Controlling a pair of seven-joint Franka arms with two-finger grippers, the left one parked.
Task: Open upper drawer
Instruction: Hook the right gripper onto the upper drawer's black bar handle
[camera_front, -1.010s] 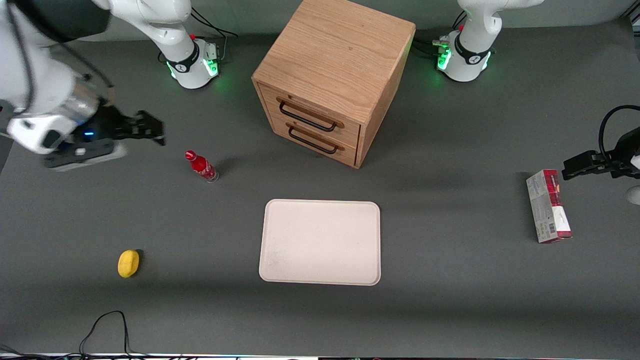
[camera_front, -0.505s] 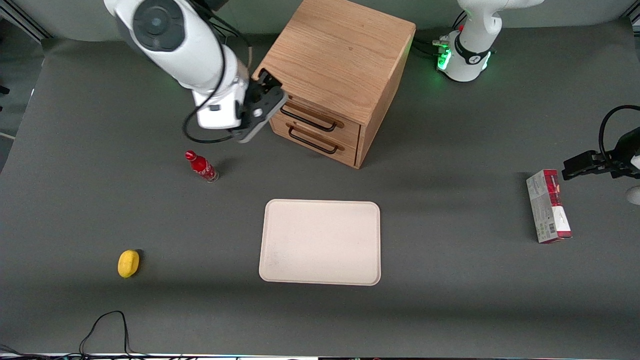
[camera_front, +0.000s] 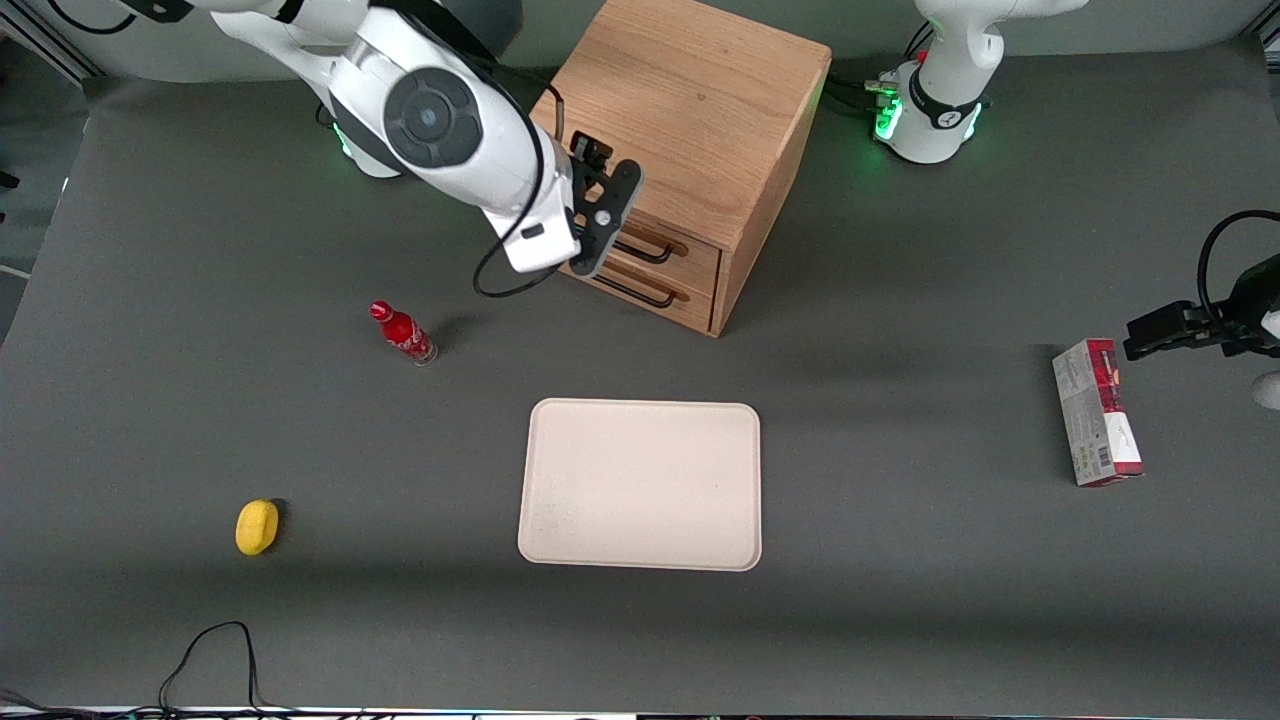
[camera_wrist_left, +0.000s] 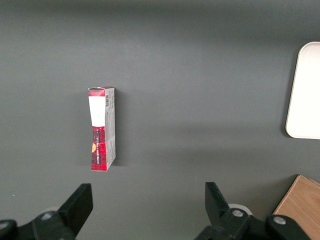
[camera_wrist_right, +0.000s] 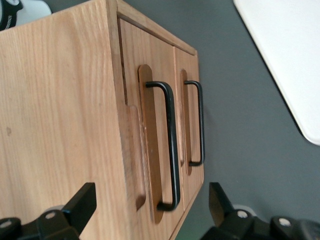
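Note:
The oak cabinet (camera_front: 680, 110) stands at the back middle of the table, both drawers shut. The upper drawer (camera_front: 700, 260) has a thin black bar handle (camera_front: 652, 252); the matching lower drawer (camera_front: 688, 302) sits under it. My right gripper (camera_front: 610, 165) is open and empty, level with the cabinet's top front edge, above the end of the upper handle that lies toward the working arm, and partly hiding the drawer front. In the right wrist view the gripper (camera_wrist_right: 150, 205) has its fingers (camera_wrist_right: 82, 205) wide apart, with the upper handle (camera_wrist_right: 170, 145) between them and apart from them.
A red bottle (camera_front: 402, 333) stands toward the working arm's end, nearer the camera than the cabinet. A white tray (camera_front: 640, 485) lies in front of the cabinet. A yellow object (camera_front: 257, 526) and a red box (camera_front: 1096, 412) lie at the table's two ends.
My right arm has swung from the working arm's end of the table to the cabinet's front, then along the upper drawer's front. The drawers have not moved.

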